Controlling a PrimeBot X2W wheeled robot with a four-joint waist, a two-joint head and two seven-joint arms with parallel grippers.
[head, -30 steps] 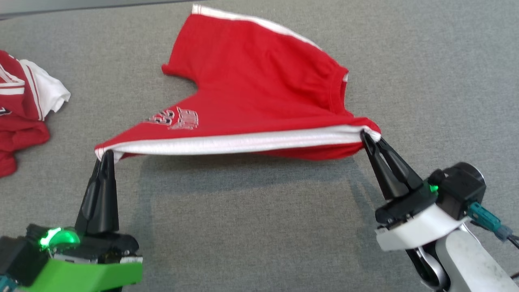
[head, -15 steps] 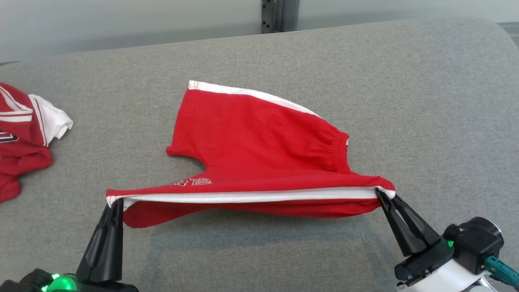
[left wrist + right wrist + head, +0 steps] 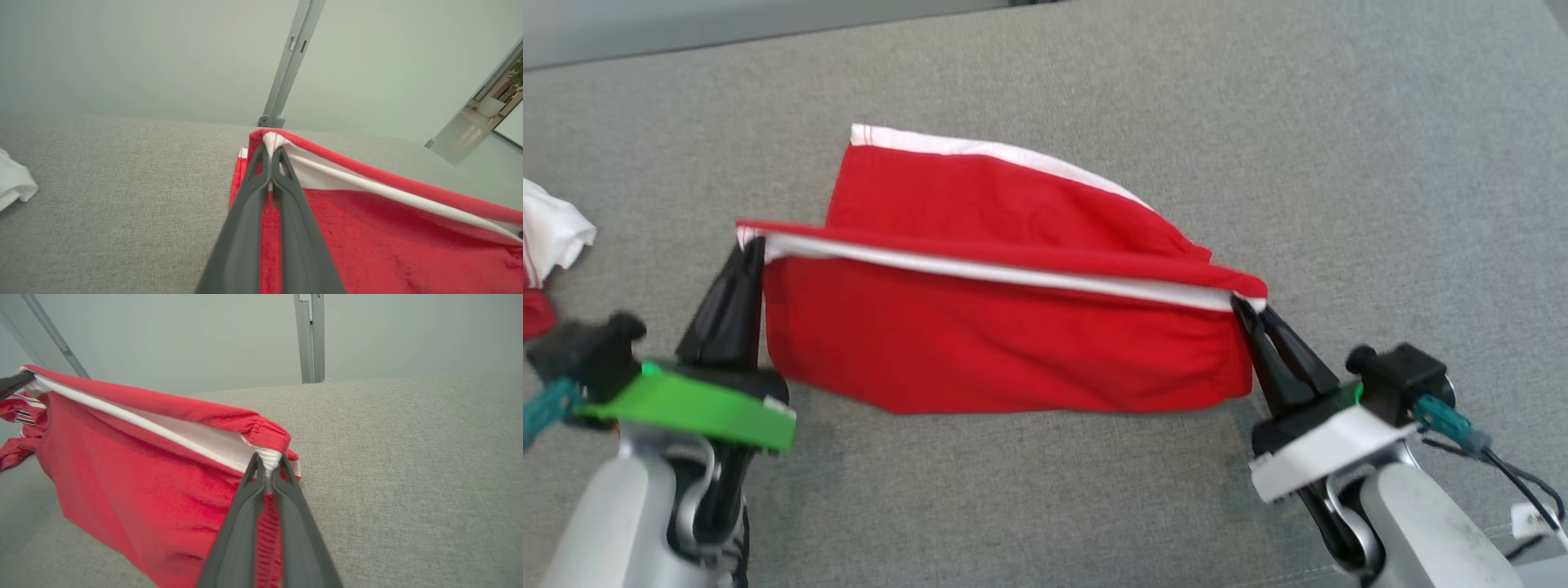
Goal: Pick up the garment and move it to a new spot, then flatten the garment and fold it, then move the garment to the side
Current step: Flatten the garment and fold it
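Hanging red, the garment [image 3: 1013, 351] shows a taut white-striped top edge.

The head camera looks forward and steeply down from behind both arms, taking in the grey tabletop [image 3: 1339, 122] and the whole garment [image 3: 1013, 359]. The left wrist camera sits close behind the left gripper [image 3: 270, 152], the right one close behind the right gripper [image 3: 267, 463]. Both look low, nearly level across the tabletop toward a pale wall [image 3: 122, 49]. All three views share the garment's white-striped edge.
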